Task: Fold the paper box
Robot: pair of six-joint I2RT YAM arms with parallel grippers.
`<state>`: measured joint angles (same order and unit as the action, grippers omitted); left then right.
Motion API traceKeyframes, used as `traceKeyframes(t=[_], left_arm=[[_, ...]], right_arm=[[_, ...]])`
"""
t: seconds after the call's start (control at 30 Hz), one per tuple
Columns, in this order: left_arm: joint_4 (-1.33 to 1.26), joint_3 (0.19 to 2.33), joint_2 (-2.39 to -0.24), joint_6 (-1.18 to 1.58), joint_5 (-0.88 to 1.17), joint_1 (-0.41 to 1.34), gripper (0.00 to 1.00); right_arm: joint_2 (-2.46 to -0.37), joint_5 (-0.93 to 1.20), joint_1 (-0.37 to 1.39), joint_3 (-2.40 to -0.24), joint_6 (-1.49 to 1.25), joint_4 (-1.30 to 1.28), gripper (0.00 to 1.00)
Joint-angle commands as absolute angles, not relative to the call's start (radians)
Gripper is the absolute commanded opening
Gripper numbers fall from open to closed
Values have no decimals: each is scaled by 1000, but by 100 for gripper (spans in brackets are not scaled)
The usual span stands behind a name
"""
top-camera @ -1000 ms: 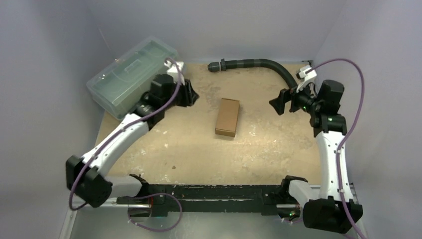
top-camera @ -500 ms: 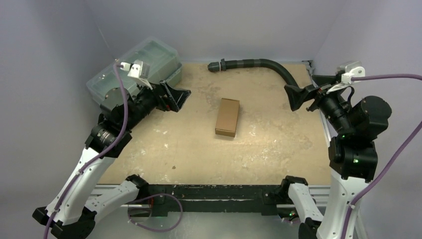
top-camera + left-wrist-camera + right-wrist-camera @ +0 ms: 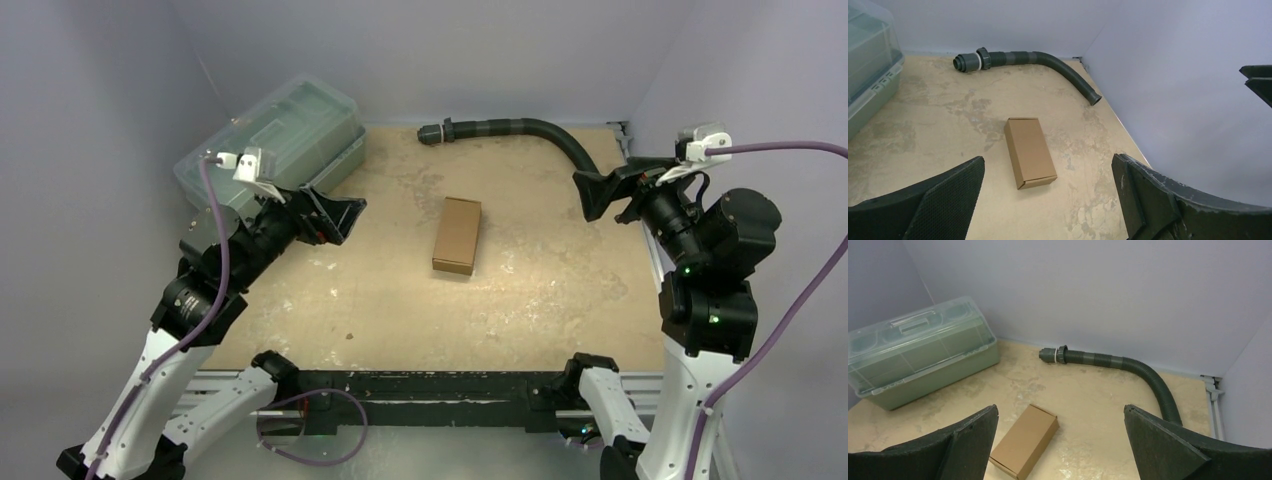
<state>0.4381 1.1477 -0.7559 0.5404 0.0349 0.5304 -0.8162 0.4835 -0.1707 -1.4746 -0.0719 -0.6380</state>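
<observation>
The paper box (image 3: 457, 235) lies closed and flat on the tan table (image 3: 400, 300), a small brown carton with its long side running front to back. It also shows in the left wrist view as the paper box (image 3: 1029, 151) and in the right wrist view as the paper box (image 3: 1024, 447). My left gripper (image 3: 338, 215) hovers open to the box's left, well apart from it, with nothing between its fingers (image 3: 955, 195). My right gripper (image 3: 608, 190) hangs open at the right edge, also empty and away from the box; its fingers (image 3: 968, 440) frame the carton from afar.
A clear greenish lidded plastic bin (image 3: 270, 140) stands at the back left, close behind the left arm. A dark corrugated hose (image 3: 520, 127) curves along the back wall to the right. Grey walls close in the table on three sides.
My left arm has drawn back to the left and risen, and its gripper has opened from nearly shut. The right arm lifted away to the right, then held still. The box has not moved.
</observation>
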Motion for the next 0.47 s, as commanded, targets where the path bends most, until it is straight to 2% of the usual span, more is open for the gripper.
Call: traceKeyframes(t=[0.0, 0.43], left_arm=[[444, 1155, -748, 564, 9, 529, 99], [465, 1182, -782, 542, -34, 529, 99]], right_arm=[[-810, 460, -173, -1494, -86, -650, 99], [-829, 497, -181, -1526, -74, -675, 99]])
